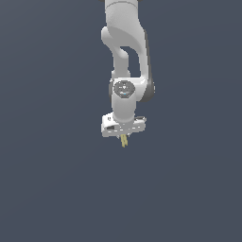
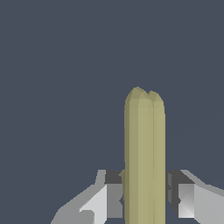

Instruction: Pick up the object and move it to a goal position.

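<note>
The object (image 1: 124,141) is a thin yellowish-olive stick that hangs below the white hand of my arm in the exterior view. My gripper (image 1: 124,137) is shut on the object, and only its lower end shows under the hand. In the wrist view the object (image 2: 144,153) stands between the two fingers (image 2: 113,199), and both pads press against its sides. My gripper (image 2: 145,199) holds it near its base. The stick runs straight out from the jaws and ends in a rounded, slightly split tip.
Everything around the arm is a plain dark blue-grey ground (image 1: 56,179) with no other objects, edges or markers in either view. The white arm (image 1: 126,56) comes down from the top middle of the exterior view.
</note>
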`<state>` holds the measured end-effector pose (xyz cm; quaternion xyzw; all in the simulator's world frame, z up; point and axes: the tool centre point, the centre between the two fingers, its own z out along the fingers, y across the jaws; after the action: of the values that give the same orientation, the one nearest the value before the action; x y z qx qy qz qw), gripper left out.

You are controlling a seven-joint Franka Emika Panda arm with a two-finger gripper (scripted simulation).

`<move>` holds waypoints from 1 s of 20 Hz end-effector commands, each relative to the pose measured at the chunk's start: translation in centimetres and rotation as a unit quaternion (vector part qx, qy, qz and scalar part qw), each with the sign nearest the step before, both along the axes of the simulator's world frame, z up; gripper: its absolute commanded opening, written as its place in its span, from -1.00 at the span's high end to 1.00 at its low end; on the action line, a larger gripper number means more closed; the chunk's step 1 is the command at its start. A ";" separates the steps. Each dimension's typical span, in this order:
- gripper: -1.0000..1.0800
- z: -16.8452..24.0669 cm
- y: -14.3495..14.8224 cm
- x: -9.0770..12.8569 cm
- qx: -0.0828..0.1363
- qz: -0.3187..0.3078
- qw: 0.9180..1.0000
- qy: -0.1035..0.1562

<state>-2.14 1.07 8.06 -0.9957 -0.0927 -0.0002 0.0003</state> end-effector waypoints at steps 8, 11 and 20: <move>1.00 5.0 -1.7 5.9 0.000 0.000 1.000 0.000; 1.00 6.3 -2.2 7.5 0.000 0.000 1.000 0.000; 1.00 9.7 -3.3 11.7 0.000 0.000 1.000 0.000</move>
<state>8.89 -2.07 17.23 -0.9957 -0.0927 -0.0003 0.0002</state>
